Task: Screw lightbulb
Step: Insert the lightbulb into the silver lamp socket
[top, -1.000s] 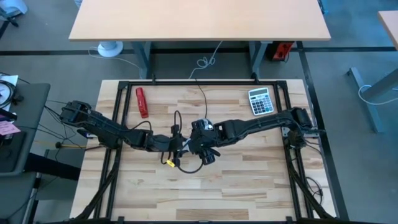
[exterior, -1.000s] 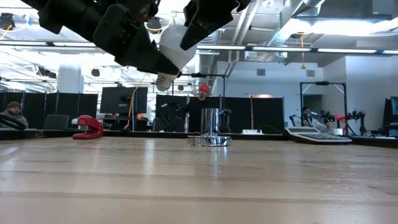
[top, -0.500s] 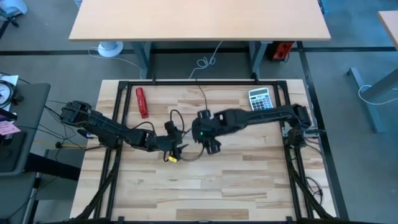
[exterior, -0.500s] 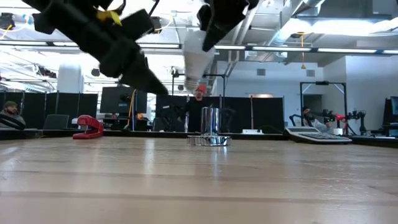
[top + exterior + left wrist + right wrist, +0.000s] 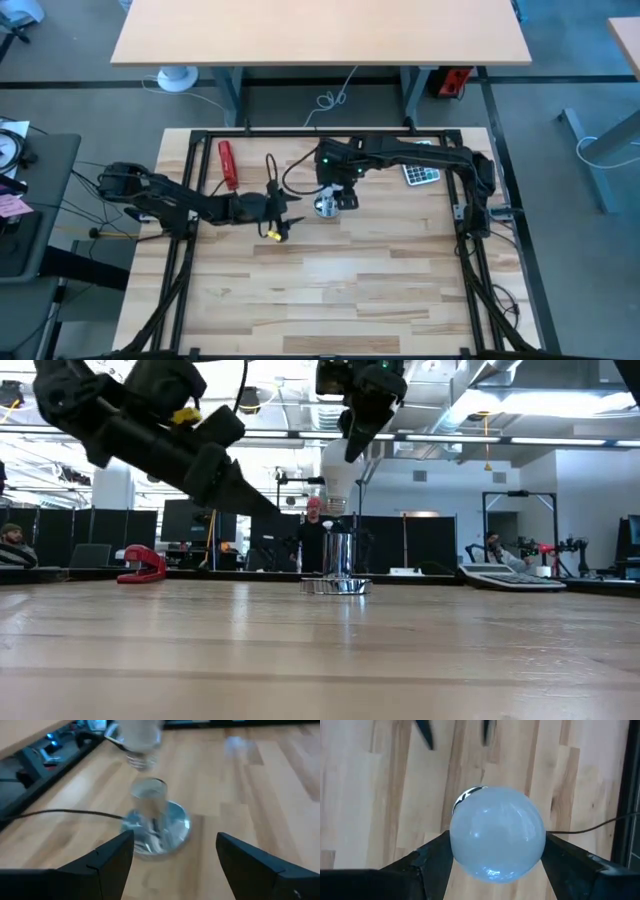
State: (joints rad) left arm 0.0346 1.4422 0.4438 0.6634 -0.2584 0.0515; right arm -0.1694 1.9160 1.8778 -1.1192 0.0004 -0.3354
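The white lightbulb (image 5: 338, 468) hangs base down just above the shiny metal socket (image 5: 337, 560), which stands on its round foot near the table's middle. My right gripper (image 5: 497, 855) is shut on the bulb from above the socket (image 5: 328, 205). In the left wrist view a small gap shows between the bulb's screw base (image 5: 139, 760) and the socket's mouth (image 5: 148, 785). My left gripper (image 5: 285, 215) is open and holds nothing. It hovers just left of the socket, pointing at it. My right gripper pinches the lightbulb's round glass globe (image 5: 497, 832) between its two fingers (image 5: 435, 857), one on each side of the widest part. The fingers come from above, pointing down. The bulb is upright, base down, clear of the table and right over the socket.
A red stapler (image 5: 229, 163) lies at the far left. A calculator (image 5: 420, 172) lies at the far right, partly under the right arm. The socket's black cord (image 5: 295, 170) loops across the far side of the table. People and desks show in the room behind.
My left gripper has come off the lightbulb's base end and stayed near the table's middle. My right gripper has carried the bulb toward the far edge and over the socket. The bulb has turned from tilted to upright, base down.
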